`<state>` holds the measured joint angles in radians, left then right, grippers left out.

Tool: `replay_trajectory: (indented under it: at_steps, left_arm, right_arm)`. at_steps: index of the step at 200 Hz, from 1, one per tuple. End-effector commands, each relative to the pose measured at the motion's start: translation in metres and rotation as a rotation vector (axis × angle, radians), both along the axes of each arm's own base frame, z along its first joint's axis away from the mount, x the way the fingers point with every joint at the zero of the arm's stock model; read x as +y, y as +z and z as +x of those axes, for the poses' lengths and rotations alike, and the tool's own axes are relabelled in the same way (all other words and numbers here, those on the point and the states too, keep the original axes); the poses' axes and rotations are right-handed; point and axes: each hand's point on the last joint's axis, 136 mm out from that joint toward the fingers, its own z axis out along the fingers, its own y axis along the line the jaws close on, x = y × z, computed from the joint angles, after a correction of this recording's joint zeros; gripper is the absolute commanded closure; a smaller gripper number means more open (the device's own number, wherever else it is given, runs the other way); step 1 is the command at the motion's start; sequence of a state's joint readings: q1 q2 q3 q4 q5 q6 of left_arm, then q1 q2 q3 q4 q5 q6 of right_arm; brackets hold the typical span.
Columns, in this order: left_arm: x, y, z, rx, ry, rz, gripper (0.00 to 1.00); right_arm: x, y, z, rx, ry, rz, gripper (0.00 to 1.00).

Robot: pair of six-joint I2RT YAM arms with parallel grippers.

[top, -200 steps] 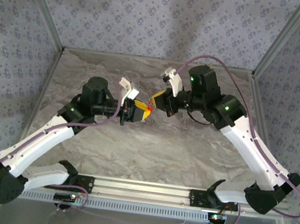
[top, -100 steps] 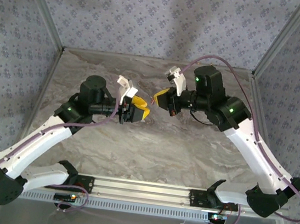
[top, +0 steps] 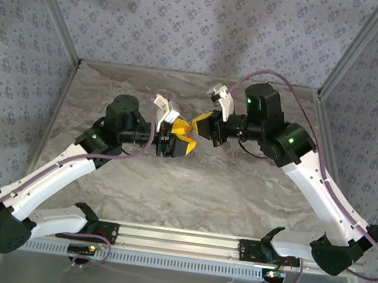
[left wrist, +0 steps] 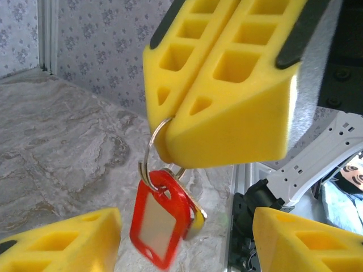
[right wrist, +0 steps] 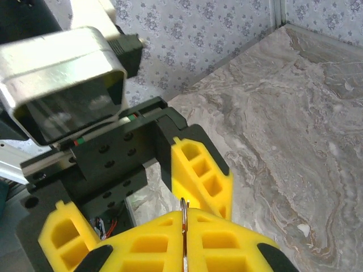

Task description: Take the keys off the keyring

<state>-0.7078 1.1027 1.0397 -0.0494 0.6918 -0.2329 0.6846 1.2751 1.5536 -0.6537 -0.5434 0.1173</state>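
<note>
Over the last second the left gripper (top: 180,142) has let go. Its fingers (left wrist: 68,238) were closed nose to nose with the right gripper (top: 202,124); they backed off, spread, and have come in again. They now stand apart, one on either side of the dangling piece.

The keyring (left wrist: 161,218) hangs in the air above the table (top: 238,190). Its wire loop is pinched between the right gripper's fingers (left wrist: 227,113), which are pressed together on it. The red tag hangs below, with a brassy sliver behind it (key or clasp, too little shows to tell).

Judged from this, nothing has come off the ring yet, and the release looks like a regrip for a better hold. Both arms reach inward over the middle of the table with elbows out, their fingertips near each other but not touching.
</note>
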Motion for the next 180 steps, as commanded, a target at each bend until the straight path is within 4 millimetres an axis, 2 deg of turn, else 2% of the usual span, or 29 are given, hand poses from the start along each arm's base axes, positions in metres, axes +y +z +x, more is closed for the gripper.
replay_trajectory:
  at_steps: [1, 13, 89, 113, 144, 180]
  left_arm:
    - [-0.005, 0.022, -0.004, -0.051, -0.035, -0.050, 0.37]
    - [-0.006, 0.023, -0.004, -0.050, -0.037, -0.051, 0.39]
    - [0.005, 0.018, -0.012, -0.065, -0.020, -0.011, 0.71]
    - [0.008, 0.017, -0.013, -0.069, -0.013, -0.002, 0.77]
    - [0.008, 0.013, -0.015, -0.063, -0.020, 0.011, 0.94]
    - [0.011, 0.012, -0.014, -0.065, -0.004, 0.025, 0.98]
  right_arm:
    - [-0.001, 0.011, -0.006, -0.008, 0.015, 0.039, 0.92]
    - [-0.001, 0.009, -0.006, -0.003, 0.015, 0.037, 0.91]
    - [-0.007, 0.007, -0.006, -0.002, 0.000, 0.031, 0.91]
    - [-0.007, 0.008, -0.006, -0.003, -0.001, 0.035, 0.91]
    - [-0.008, 0.009, -0.006, -0.005, -0.004, 0.040, 0.91]
    - [-0.010, 0.008, -0.008, -0.006, -0.007, 0.036, 0.91]
